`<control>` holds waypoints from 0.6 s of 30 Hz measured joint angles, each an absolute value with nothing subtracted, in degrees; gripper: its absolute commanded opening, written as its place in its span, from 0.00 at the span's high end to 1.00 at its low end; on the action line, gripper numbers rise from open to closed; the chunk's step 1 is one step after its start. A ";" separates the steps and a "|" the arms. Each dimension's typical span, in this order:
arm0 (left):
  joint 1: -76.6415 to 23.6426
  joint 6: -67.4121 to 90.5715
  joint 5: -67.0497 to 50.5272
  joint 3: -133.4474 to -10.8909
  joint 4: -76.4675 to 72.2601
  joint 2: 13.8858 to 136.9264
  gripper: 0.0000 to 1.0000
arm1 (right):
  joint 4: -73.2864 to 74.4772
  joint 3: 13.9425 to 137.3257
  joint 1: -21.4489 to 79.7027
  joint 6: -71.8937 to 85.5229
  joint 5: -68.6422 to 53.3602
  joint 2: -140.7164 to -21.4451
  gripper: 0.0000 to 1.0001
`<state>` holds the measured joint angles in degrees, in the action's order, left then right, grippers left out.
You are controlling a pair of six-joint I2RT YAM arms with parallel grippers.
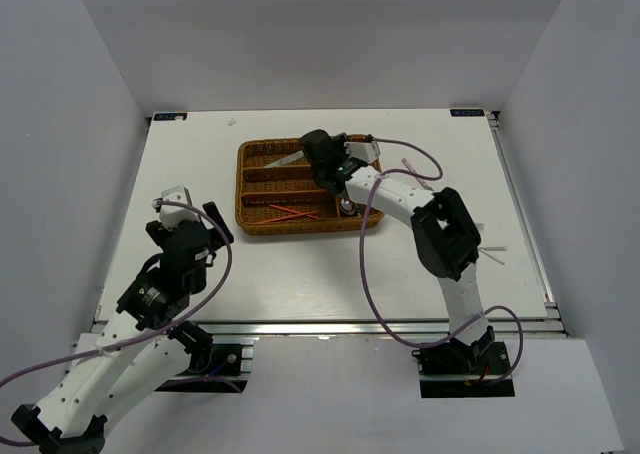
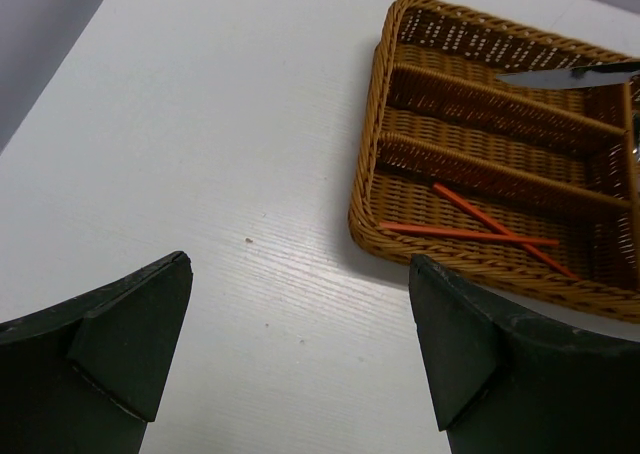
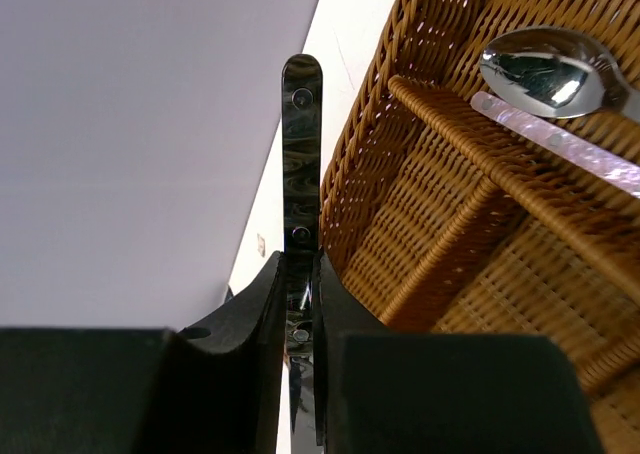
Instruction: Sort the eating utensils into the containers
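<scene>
Steel knife [image 3: 301,154] clamped by right pincer [image 3: 301,274], its near end hidden.

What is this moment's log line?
right claw: shut on knife, over tray, far slot | left claw: open, empty | red chopsticks: near slot

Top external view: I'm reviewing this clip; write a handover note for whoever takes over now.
Left gripper: open, empty, above the table beside the wicker tray.
Right gripper: shut on a knife, held over the tray's far slot.
Done: red chopsticks in the near slot; spoon in the crosswise slot.
Left: release the knife; thin white sticks, probably chopsticks, lie on the table's right side.
</scene>
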<state>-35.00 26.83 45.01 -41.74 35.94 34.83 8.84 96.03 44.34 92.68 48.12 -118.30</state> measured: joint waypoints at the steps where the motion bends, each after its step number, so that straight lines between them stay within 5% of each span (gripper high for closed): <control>1: -35.00 26.81 44.99 -41.74 35.83 33.98 0.02 | 8.60 97.10 44.38 93.58 48.56 -119.74 1.00; 18: -35.00 25.93 42.87 -41.71 35.03 33.45 0.02 | 10.52 101.60 50.72 101.08 55.77 -126.39 1.00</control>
<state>-35.00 25.93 42.87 -41.71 35.03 33.45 10.52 101.60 50.72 101.08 55.77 -126.39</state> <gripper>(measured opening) 0.981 0.148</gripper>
